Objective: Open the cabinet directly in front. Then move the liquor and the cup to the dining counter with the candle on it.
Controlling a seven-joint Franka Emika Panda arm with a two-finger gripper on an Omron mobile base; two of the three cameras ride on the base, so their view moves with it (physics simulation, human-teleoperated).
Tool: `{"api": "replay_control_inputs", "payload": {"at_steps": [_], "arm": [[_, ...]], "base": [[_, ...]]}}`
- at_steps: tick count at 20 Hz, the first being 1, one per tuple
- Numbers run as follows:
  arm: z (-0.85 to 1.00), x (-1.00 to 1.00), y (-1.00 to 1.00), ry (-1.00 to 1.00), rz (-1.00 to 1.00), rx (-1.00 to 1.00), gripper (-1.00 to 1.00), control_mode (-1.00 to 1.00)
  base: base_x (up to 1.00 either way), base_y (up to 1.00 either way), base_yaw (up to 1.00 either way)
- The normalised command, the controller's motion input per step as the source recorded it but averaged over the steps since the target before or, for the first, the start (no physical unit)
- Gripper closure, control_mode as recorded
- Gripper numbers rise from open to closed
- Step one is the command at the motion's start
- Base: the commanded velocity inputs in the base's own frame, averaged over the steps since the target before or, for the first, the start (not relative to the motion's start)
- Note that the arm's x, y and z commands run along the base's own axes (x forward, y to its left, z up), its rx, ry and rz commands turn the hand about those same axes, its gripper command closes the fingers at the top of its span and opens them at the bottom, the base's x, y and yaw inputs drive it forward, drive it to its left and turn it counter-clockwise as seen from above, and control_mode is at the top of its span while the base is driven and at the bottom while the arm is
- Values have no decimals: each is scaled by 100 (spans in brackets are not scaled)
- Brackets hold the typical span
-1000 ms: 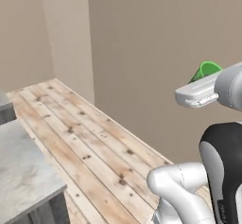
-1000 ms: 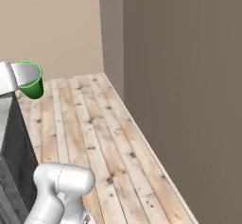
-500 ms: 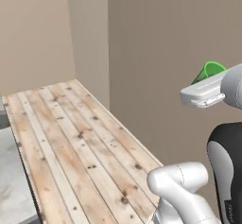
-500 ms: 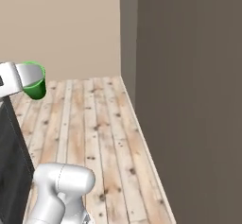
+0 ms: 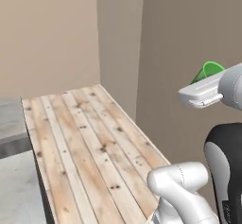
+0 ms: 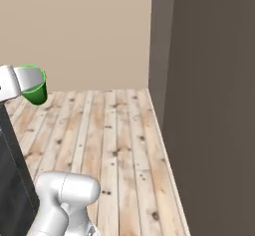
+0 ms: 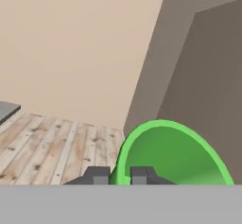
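The cup (image 7: 172,158) was held in the gripper (image 7: 119,176), its rim pinched between the two dark fingertips (image 7: 98,175), which stood nearly closed, one outside the wall and one inside. The grip on the rim appeared chosen so that the tumbler could be carried clear of the floor during transport. The green cup lay just ahead of the fingers. Below and beyond it, wooden floor planks (image 7: 61,147) ran to a beige wall (image 7: 75,43).
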Motion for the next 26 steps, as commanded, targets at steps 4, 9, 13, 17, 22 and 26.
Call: {"api": "replay_control_inputs", "payload": {"at_steps": [4, 9, 13, 17, 22, 26], "arm": [[0, 0, 0, 0, 0, 0, 100, 100], [0, 0, 0, 0, 0, 0, 100, 100], [0, 0, 0, 0, 0, 0, 100, 100], [0, 0, 0, 0, 0, 0, 100, 100], [0, 0, 0, 0, 0, 0, 100, 100], [0, 0, 0, 0, 0, 0, 100, 100]], "base": [[100, 0, 25], [100, 0, 24], [100, 0, 23], [100, 0, 22], [100, 0, 23], [100, 0, 24]]}}
